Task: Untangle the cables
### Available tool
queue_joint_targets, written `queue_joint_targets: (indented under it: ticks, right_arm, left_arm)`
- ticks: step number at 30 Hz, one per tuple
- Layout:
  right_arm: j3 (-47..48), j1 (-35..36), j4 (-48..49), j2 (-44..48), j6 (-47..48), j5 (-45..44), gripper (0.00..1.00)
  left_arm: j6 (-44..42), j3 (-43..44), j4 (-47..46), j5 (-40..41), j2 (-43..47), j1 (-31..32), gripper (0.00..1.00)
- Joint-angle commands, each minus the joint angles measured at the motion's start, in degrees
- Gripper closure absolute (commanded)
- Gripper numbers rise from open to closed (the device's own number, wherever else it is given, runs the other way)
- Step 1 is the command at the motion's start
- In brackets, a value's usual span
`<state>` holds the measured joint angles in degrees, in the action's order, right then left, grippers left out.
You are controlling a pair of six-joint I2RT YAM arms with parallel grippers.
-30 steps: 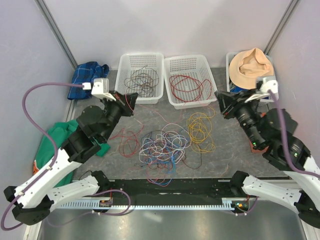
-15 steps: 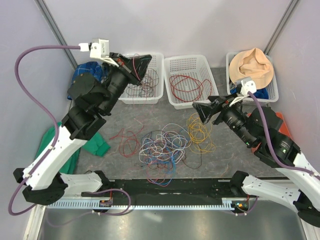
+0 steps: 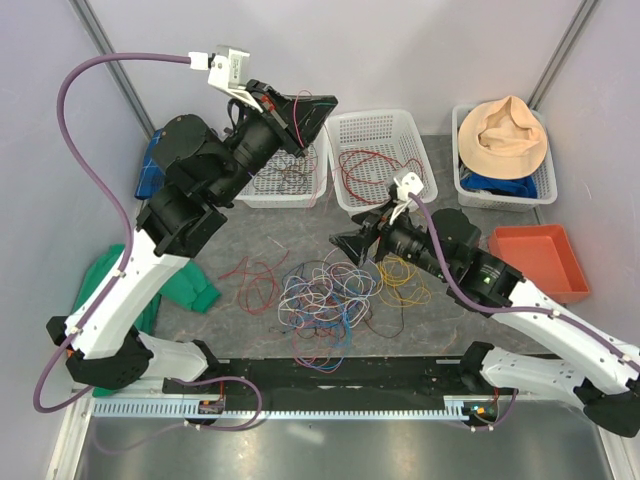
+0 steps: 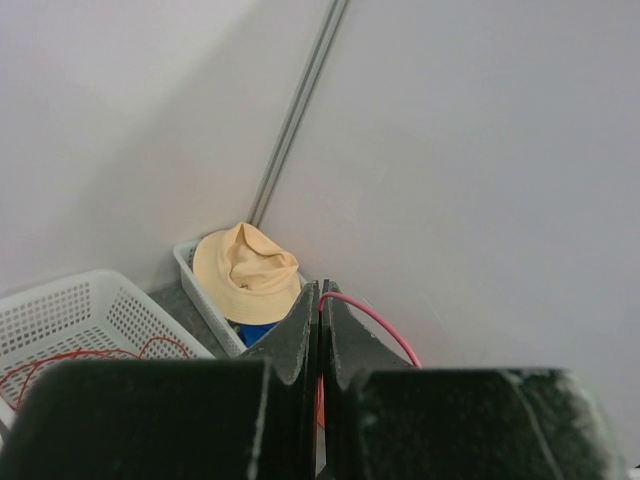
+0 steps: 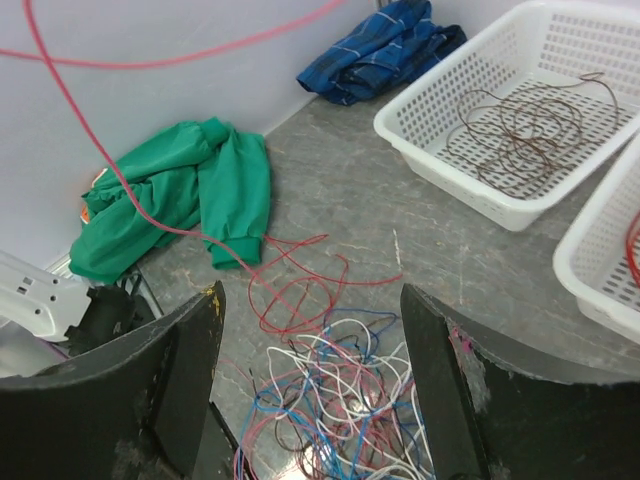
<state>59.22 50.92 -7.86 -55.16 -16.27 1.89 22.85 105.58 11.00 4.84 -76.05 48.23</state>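
Note:
A tangle of white, blue, red and purple cables (image 3: 325, 295) lies mid-table, with yellow loops (image 3: 400, 262) at its right and a red cable (image 3: 255, 275) at its left. My left gripper (image 3: 310, 110) is raised high above the baskets. In the left wrist view it (image 4: 322, 290) is shut on a thin red cable (image 4: 372, 316). My right gripper (image 3: 350, 245) is open and empty, high above the tangle's far edge. The right wrist view shows the tangle (image 5: 340, 420) between its open fingers and the red cable (image 5: 90, 130) rising in a slack curve from the table.
A white basket (image 3: 318, 150) holds brown cables and a second one (image 3: 345, 200) holds red cables. A third basket (image 3: 462, 165) holds a tan hat. An orange tray (image 3: 535, 262) sits at the right, a green cloth (image 3: 190, 285) at the left, a blue cloth (image 3: 155, 165) behind it.
My left gripper has risen and swung right, carrying the red cable upward. My right gripper has swung left and down from the hat basket to the tangle.

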Motion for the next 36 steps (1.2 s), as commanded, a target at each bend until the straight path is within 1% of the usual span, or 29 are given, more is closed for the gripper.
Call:
queue_joint_targets:
  ticks: [1, 4, 11, 14, 17, 18, 20, 21, 26, 27, 28, 29, 30, 32, 34, 36]
  right_arm:
    - [-2.1, 0.1, 10.9, -1.3, -0.4, 3.0, 0.21]
    - [-3.6, 0.1, 13.7, -3.8, 0.3, 0.8, 0.21]
    - [-6.1, 0.1, 20.1, -6.2, -0.6, 3.6, 0.24]
    - [-5.7, 0.1, 20.1, -7.5, -0.2, 2.4, 0.3]
    - [-5.2, 0.1, 20.6, -9.4, 0.5, 0.8, 0.52]
    - [-5.1, 0.1, 20.8, -9.9, 0.6, 0.4, 0.71]
    - [-4.9, 0.1, 21.0, -10.1, 0.5, -0.3, 0.88]
    - [-4.8, 0.2, 21.1, -10.1, 0.4, -1.3, 1.0]
    - [-3.4, 0.1, 19.5, -8.3, 1.0, -2.8, 1.0]
    - [-2.8, 0.2, 18.9, -8.3, 0.9, -2.5, 0.89]
    - [-2.4, 0.2, 18.1, -8.3, 0.7, -2.1, 0.76]
    - [-2.3, 0.1, 17.1, -8.2, 0.3, -2.1, 0.5]
    - [-2.7, 0.1, 16.9, -8.0, -0.4, -2.2, 0.42]
    - [-3.8, 0.2, 17.4, -6.9, -1.1, -2.7, 0.3]
    - [-5.2, 0.2, 17.6, -5.4, -1.5, -3.4, 0.27]
    - [-6.0, 0.1, 17.6, -4.9, -1.6, -3.3, 0.27]
  left_arm:
    - [1.4, 2.4, 0.0, -2.9, -0.3, -0.2, 0.98]
    - [1.5, 2.7, 0.0, -3.3, -0.4, -0.2, 0.98]
    - [0.7, 4.0, 0.9, -3.3, -0.8, -0.2, 0.98]
    - [0.7, 4.2, 1.1, -3.6, -0.7, -0.2, 0.98]
    - [1.1, 4.0, 1.1, -3.9, -0.3, -0.2, 0.98]
    - [1.0, 3.8, 1.2, -4.0, -0.2, -0.2, 0.98]
    - [0.7, 3.0, 1.4, -3.7, 0.3, -0.2, 0.98]
    - [0.5, 2.4, 1.3, -2.8, 1.1, -0.2, 0.98]
    - [-0.3, -2.5, 0.5, 0.3, 4.0, -0.2, 0.98]
    - [-0.6, -2.6, 0.4, 0.4, 4.2, -0.2, 0.98]
    - [-1.1, -2.3, 0.4, 0.3, 4.2, -0.2, 0.98]
    - [-1.3, -2.0, 0.5, 0.3, 4.1, -0.2, 0.98]
    - [-1.4, -1.5, 0.6, 0.3, 3.9, -0.2, 0.98]
    - [-1.8, -1.3, 0.7, 0.2, 3.7, -0.2, 0.98]
    - [-1.8, -1.3, 0.7, 0.2, 3.6, -0.2, 0.98]
    - [-1.8, -1.5, 0.9, 0.1, 3.6, -0.2, 0.98]
